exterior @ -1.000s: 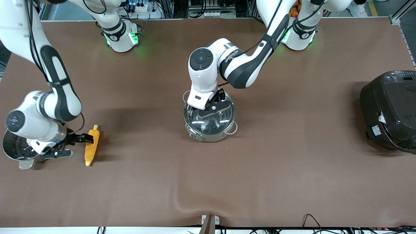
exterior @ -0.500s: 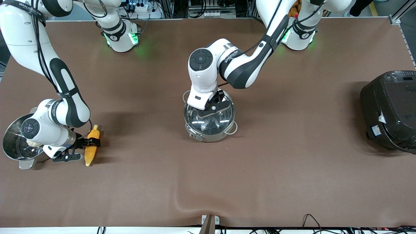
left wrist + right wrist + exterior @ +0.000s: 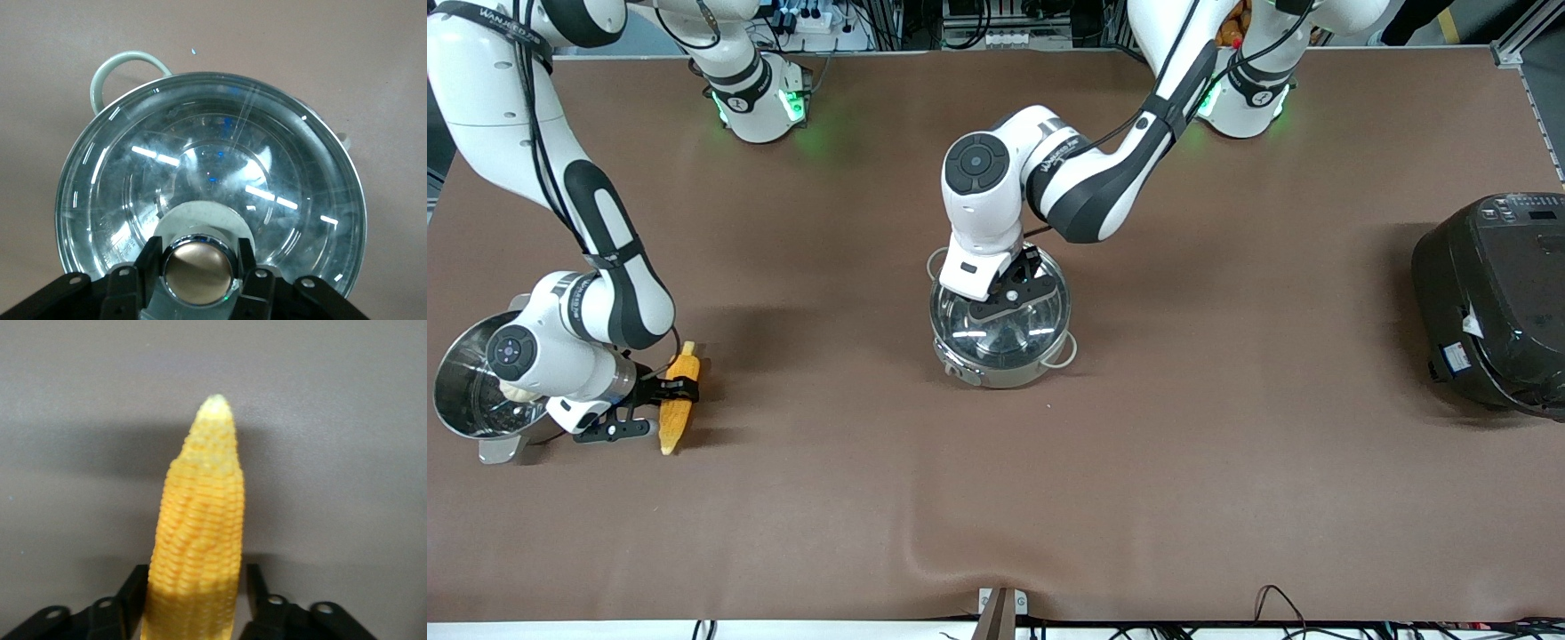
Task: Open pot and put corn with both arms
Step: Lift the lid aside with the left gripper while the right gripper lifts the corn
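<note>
The steel pot stands mid-table with its clear glass lid on. My left gripper sits on top of the lid. In the left wrist view this gripper is shut on the coppery knob, one finger on each side. The yellow corn lies on the table toward the right arm's end. My right gripper is low over it. In the right wrist view the gripper is open, its fingers straddle the corn, and a thin gap shows at one finger.
A steel pot with a steamer insert stands right beside the right arm's wrist, at the right arm's end of the table. A big black cooker stands at the left arm's end. A pale loop handle sticks out from the pot.
My right arm lowered its gripper over the corn, then held still. The left arm, the pot and the corn have not moved.
</note>
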### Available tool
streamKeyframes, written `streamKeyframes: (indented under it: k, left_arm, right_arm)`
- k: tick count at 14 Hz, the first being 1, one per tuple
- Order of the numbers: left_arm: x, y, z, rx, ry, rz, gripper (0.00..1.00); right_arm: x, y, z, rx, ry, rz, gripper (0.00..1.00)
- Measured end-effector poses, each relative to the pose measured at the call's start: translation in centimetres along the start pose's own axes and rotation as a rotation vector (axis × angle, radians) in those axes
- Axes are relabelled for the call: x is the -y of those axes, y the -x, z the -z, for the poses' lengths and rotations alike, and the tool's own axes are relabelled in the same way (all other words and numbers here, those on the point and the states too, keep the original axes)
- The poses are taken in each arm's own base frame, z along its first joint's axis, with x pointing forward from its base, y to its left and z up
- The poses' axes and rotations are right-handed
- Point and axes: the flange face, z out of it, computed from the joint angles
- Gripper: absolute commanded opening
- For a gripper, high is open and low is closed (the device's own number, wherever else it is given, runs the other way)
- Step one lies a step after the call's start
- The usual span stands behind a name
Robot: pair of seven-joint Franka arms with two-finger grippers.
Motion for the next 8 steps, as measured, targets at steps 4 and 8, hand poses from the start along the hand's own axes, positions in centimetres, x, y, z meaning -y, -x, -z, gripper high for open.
streamKeyframes:
  k: [4,8]
  left_arm:
    - [2.9,-2.6,6.9,-0.004,-0.004,-0.047,0.00]
    - [11.3,-9.0,16.5,-0.008,-0.003,-0.190,0.00]
  right_arm:
    - [0.0,-0.5,0.6,-0.012,0.003,0.068,0.00]
    - [0.7,-1.7,5.0,0.035,-0.021,0.116,0.00]
